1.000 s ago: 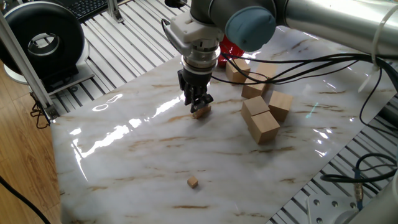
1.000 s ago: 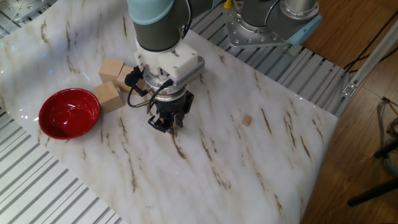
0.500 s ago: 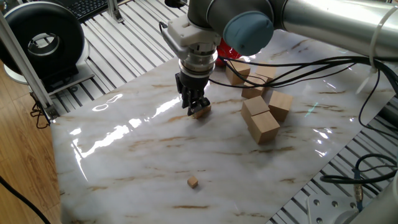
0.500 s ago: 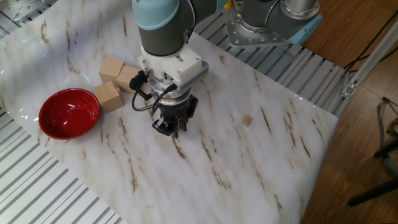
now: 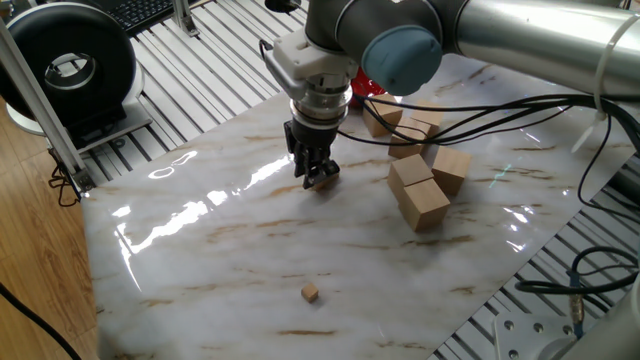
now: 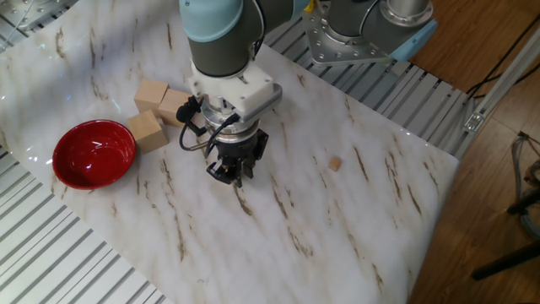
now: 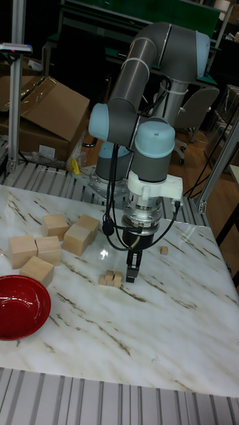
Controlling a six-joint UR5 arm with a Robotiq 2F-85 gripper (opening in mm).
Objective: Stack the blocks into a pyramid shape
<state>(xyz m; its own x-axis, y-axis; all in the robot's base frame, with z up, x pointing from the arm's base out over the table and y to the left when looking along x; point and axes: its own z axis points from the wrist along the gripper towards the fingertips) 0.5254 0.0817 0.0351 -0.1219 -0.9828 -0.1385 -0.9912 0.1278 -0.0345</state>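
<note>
While the gripper [image 7: 130, 275] stands at the small cube pile [image 7: 111, 278] — placing step.
Grip unclear; lone tiny cube [image 5: 311, 293], lower centre, seems next — a precise pickup.

No legible text, label, brand, number or sign appears in any view. The arm, blocks, bowl and bench carry no markings that can be read.

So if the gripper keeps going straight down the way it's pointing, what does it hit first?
Most likely the marble tabletop right beside the small pile of tiny cubes; the gripper may graze the pile's edge, depth is unclear.
</note>
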